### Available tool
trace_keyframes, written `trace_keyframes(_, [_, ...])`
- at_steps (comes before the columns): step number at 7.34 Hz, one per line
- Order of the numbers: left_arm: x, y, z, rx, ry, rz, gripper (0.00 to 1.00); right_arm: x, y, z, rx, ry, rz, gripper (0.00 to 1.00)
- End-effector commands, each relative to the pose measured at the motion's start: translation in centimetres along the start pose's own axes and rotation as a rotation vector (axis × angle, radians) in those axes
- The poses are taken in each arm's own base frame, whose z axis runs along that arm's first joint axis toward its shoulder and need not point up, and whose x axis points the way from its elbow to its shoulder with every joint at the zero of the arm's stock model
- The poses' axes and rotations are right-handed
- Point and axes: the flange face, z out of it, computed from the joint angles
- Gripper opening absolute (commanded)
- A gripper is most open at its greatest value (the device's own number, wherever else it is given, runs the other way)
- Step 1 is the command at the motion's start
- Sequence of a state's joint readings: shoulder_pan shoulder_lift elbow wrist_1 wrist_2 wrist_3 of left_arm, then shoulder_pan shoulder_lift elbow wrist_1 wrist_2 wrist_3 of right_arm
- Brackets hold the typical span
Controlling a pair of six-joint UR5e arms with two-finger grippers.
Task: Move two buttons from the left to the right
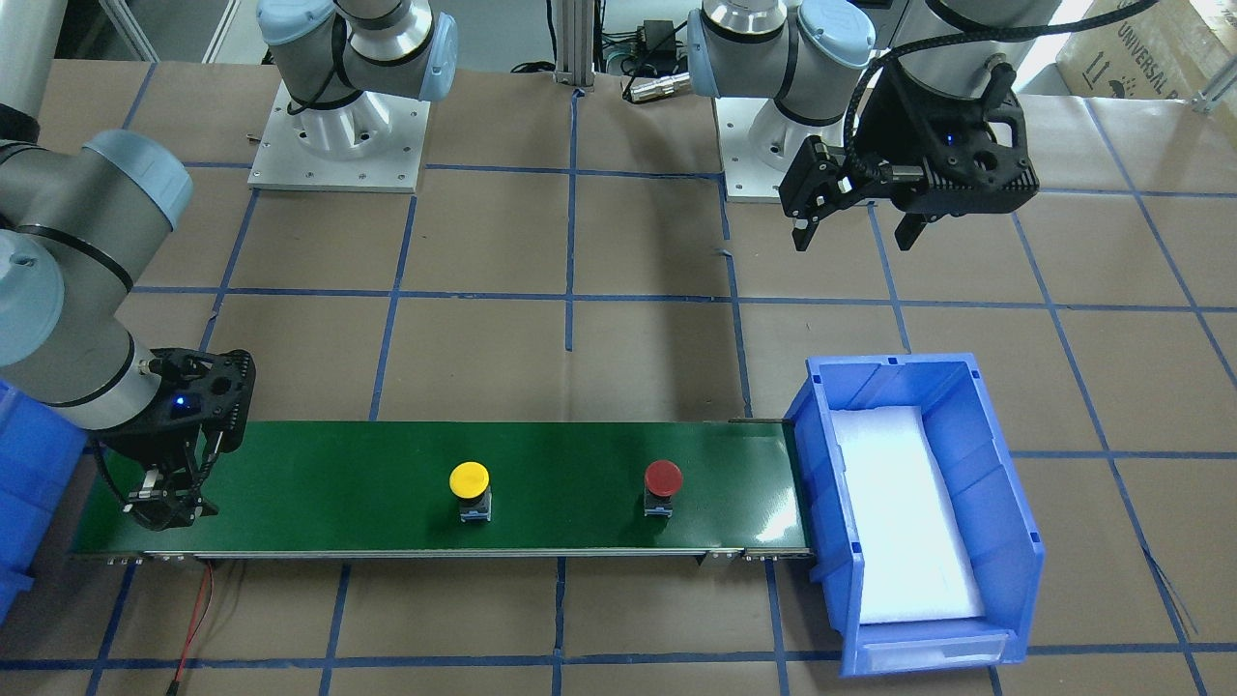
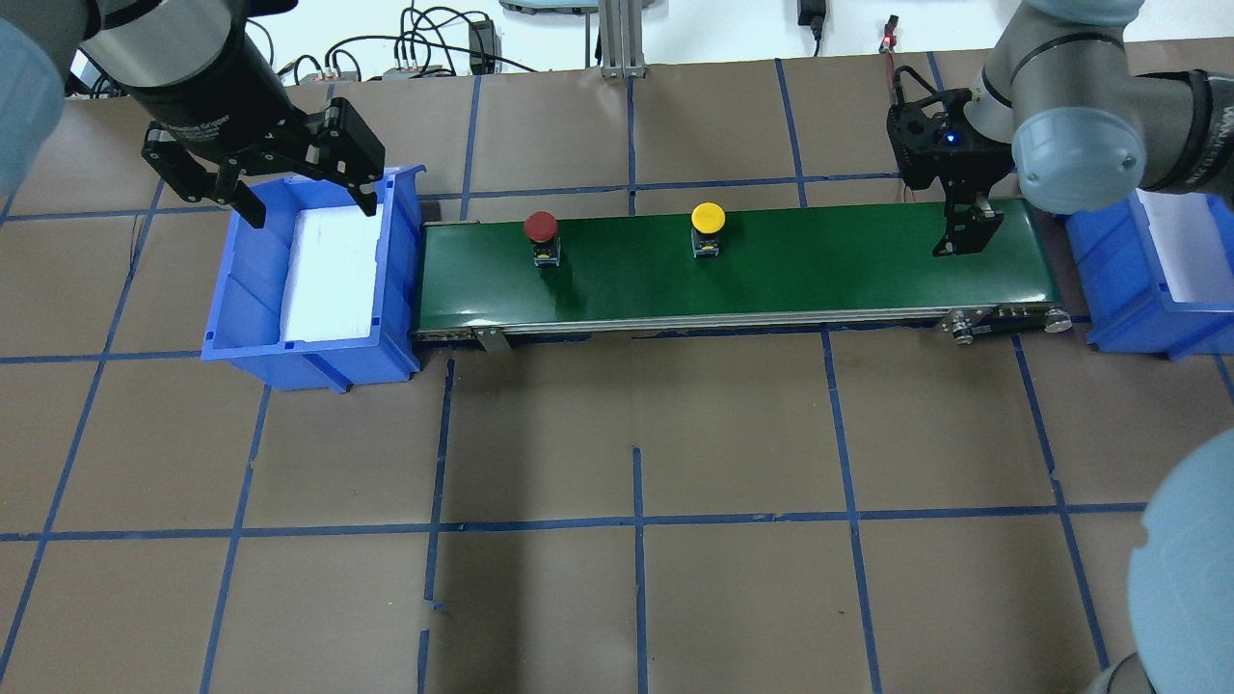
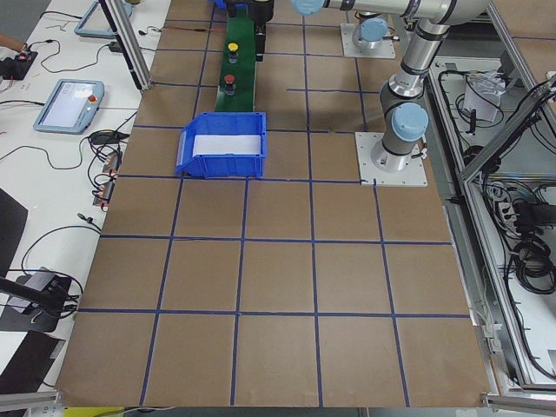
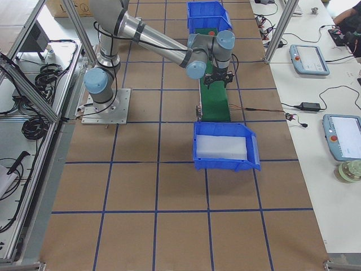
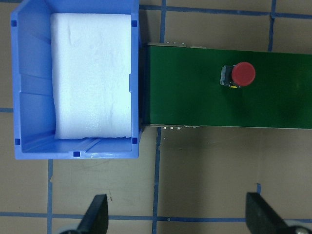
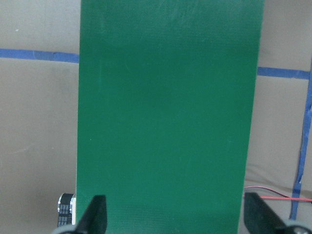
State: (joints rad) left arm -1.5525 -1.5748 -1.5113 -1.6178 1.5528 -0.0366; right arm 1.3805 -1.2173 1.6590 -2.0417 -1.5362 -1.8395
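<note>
The left tool [image 2: 307,200] hangs high above the table [image 2: 733,434] with its two fingers spread wide and nothing between them. It sits over bare brown surface on the robot's side of a blue bin [image 2: 395,280]. In the left wrist view its fingertips [image 5: 97,214] frame the table below, with the bin and the start of the green belt [image 2: 771,270] ahead of them. The right tool [image 2: 964,236] points straight down over the belt's right end, close to the surface. Its fingers are also parted wide and it holds nothing; the right wrist view shows only green belt between the fingertips [image 6: 96,214].

The belt runs lengthwise along the table, nearer the long edge across from the robot's bases than the edge by the bases. The red button [image 2: 541,229] stands upright on it, close to the belt's left end and near the bin. The yellow button [image 2: 708,218] stands upright at about the middle of the belt. It is well apart from the red one and from the right tool. Neither button touches a tool.

The bin on the left butts against the belt's left end and holds a white foam pad [image 2: 333,275]. A second blue bin [image 2: 1118,318], also lined with white, sits just past the belt's right end, toward the table's right edge
</note>
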Motion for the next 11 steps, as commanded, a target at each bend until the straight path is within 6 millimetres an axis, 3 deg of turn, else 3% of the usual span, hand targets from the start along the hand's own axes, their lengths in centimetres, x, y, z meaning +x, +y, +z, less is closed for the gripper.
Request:
trace_keyframes(1, [-0.5, -0.9, 2.0, -0.048, -0.009, -0.006, 1.0, -0.1, 0.0, 0.1, -0.005, -0.003, 0.002, 0.99])
trace_keyframes(2, [-0.4, -1.4, 1.3, -0.027, -0.014, -0.002, 1.0, 0.1, 0.1, 0.0, -0.007, 0.0, 0.002, 0.99])
trace_keyframes(3, [-0.7, -0.5, 0.9, -0.02, -0.06, 0.001, 1.0, 0.0, 0.1, 0.1, -0.007, -0.002, 0.003, 0.99])
trace_keyframes(11, [-1.0, -1.9, 0.9, 0.009, -0.068, -0.002, 1.0, -0.1, 0.0, 0.3, -0.004, -0.006, 0.003, 0.99])
